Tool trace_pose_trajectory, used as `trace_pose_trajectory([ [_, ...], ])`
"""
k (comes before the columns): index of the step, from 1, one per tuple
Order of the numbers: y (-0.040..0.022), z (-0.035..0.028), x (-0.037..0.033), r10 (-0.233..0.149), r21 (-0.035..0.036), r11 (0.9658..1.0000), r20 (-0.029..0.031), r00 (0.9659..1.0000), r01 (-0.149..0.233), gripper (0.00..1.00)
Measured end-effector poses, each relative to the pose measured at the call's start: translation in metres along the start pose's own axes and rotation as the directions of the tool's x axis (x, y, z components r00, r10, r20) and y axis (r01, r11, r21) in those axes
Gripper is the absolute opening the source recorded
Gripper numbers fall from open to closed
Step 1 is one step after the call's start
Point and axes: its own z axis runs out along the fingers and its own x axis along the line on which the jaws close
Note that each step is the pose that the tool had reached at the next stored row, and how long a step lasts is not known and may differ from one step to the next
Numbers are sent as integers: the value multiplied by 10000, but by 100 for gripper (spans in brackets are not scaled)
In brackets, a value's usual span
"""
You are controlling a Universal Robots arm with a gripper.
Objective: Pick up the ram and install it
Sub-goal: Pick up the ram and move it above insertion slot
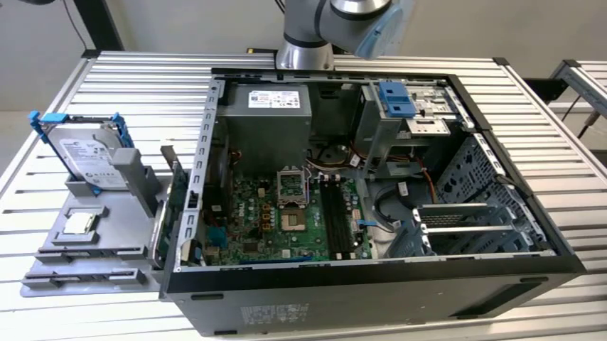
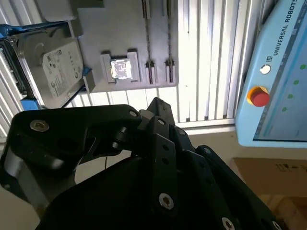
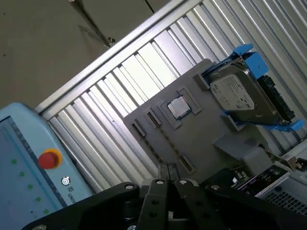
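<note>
Honestly, our gripper (image 3: pixel 168 173) sits pinched closed on nothing, well off the case (image 1: pixel 379 302); we reckon the ram (image 1: pixel 328 206) is one of the thin sticks in the gray holders beside it.

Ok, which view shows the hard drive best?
The first wrist view: the hard drive shows whole, label facing the camera, in its blue bracket. The exterior view shows it standing in the gray holder; the second wrist view has it at the picture's edge.
</note>
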Motion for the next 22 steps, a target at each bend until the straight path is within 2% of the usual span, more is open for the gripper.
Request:
trace_pose_trajectory([
  [2, 0, 0, 0, -359, -2, 9994, -15, 9994, 359, 0],
  [5, -1, 0, 0, -900, -9, 9959, -34, 9959, 900, 0],
  [9, -1, 0, 0, -1622, -19, 9868, -59, 9867, 1622, 0],
  [11, 0, 0, 0, -1980, -25, 9802, -70, 9802, 1980, 0],
  [14, 0, 0, 0, -2516, -36, 9678, -88, 9678, 2516, 0],
  [17, -1, 0, 0, -3041, -46, 9526, -105, 9526, 3040, 0],
  [19, -1, 0, 0, -3392, -54, 9407, -116, 9407, 3391, 0],
  [22, -1, 0, 0, -3899, -66, 9209, -133, 9208, 3898, 0],
])
